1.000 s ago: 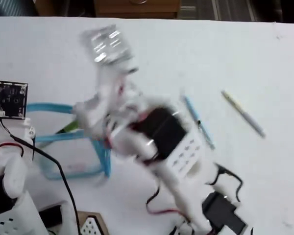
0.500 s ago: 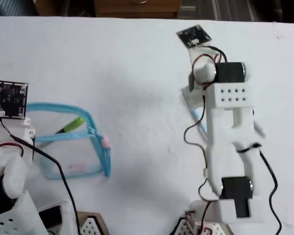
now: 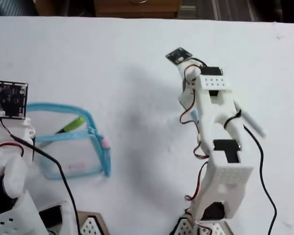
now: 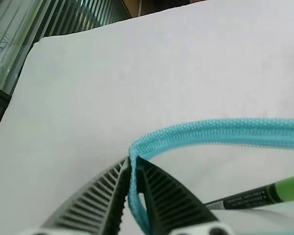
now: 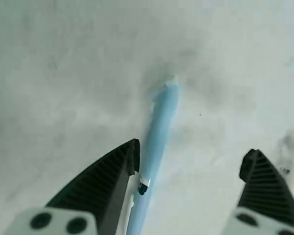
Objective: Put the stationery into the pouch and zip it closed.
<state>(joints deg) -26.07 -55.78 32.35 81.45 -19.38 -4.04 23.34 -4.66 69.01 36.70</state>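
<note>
High view, white counter. Left: clear plastic pouch with blue zip trim, mouth open, holding one green-capped marker. The left pincer is clamped tight on the trim's edge. Centre-right: right pincer spread wide, empty, straddling a slim light-blue pen lying on the counter. Far right: pale grey pen, part-hidden by the arm.

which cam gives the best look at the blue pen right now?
Right wrist view: the blue pen lies close up between the right gripper's open fingers. In the high view the right arm covers all but a small blue bit. The left wrist view looks at the pouch and a green pen.
</note>
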